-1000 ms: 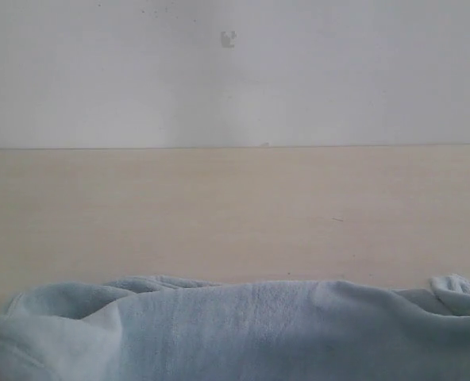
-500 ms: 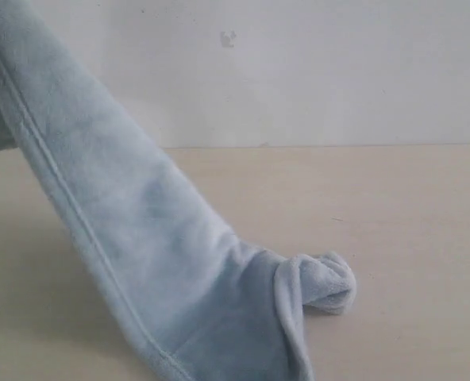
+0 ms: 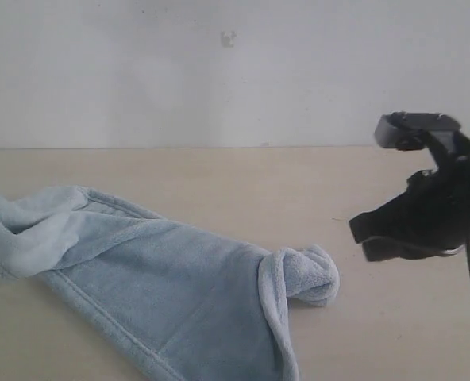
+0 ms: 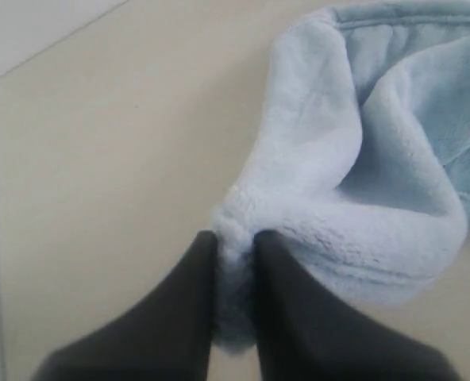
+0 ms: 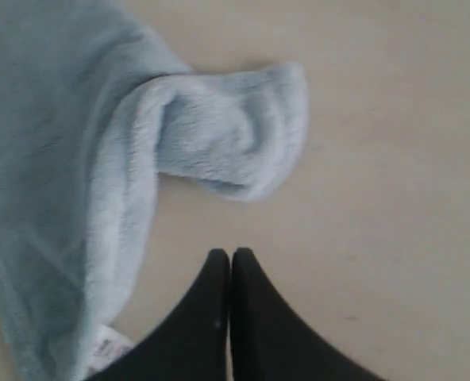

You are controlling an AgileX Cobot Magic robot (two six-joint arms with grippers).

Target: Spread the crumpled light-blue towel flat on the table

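The left pincer [image 4: 233,240] pinches a fold of the towel [image 4: 338,159]; the right pincer [image 5: 231,255] hangs closed and empty.

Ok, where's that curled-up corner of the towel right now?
In the exterior view the towel's curled corner lies on the table just right of centre, apart from the right gripper, jaws shut, to its right.

Left gripper [image 4: 235,240], dark jaws pinched on a bunched fold of pale-blue fluffy terry towel [image 4: 362,175], cloth rumpled just beyond, resting on plain cream-beige matte counter [image 4: 100,159]
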